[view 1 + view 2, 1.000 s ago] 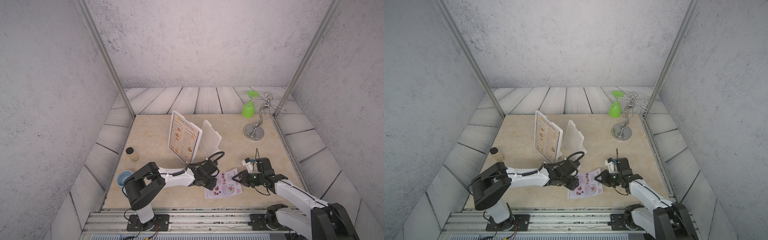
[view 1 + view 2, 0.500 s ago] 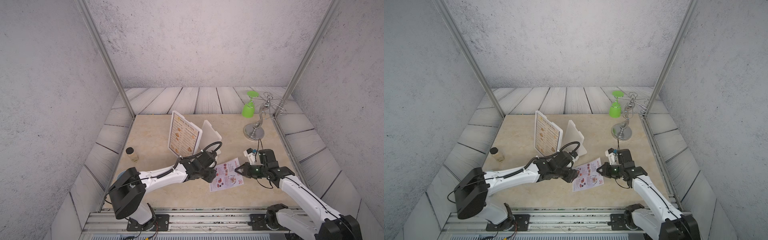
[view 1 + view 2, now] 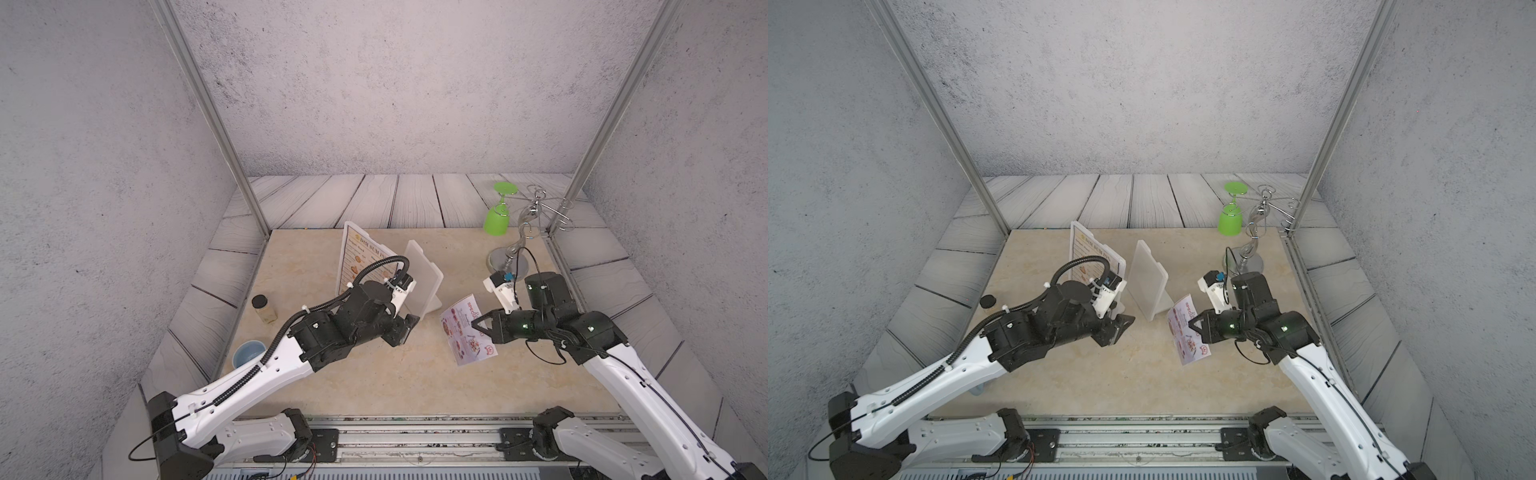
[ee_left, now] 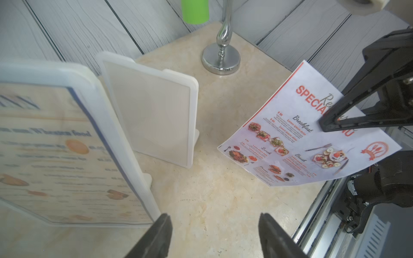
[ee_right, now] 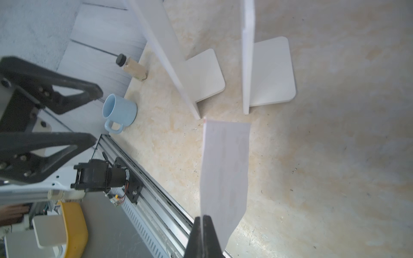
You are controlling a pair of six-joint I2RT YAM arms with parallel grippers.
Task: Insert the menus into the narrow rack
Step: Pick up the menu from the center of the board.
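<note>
Centre front, 6 o'clock: bare counter (image 3: 374,386), open.
Middle: full rack (image 3: 348,228) and empty rack (image 3: 424,278) near each other, narrow lane between.
Empty rack's 4 o'clock: red menu (image 3: 467,332) hangs there.
1 o'clock: glass stand (image 3: 509,259).
9 o'clock edge: jar (image 3: 264,309), mug (image 3: 248,355).

Speckled grey walls (image 3: 395,83), two slanted metal posts (image 3: 210,112), pale plank flooring (image 3: 374,199) around a beige marbled tabletop (image 3: 374,374).

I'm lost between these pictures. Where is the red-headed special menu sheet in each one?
In a top view: special menu right of centre.
In a top view: also right of centre.
Left wrist: printed side showing, beyond the empty white stand.
Right wrist: blank back, mid-picture.
Shared landmark: that stand, near the menu in all.
</note>
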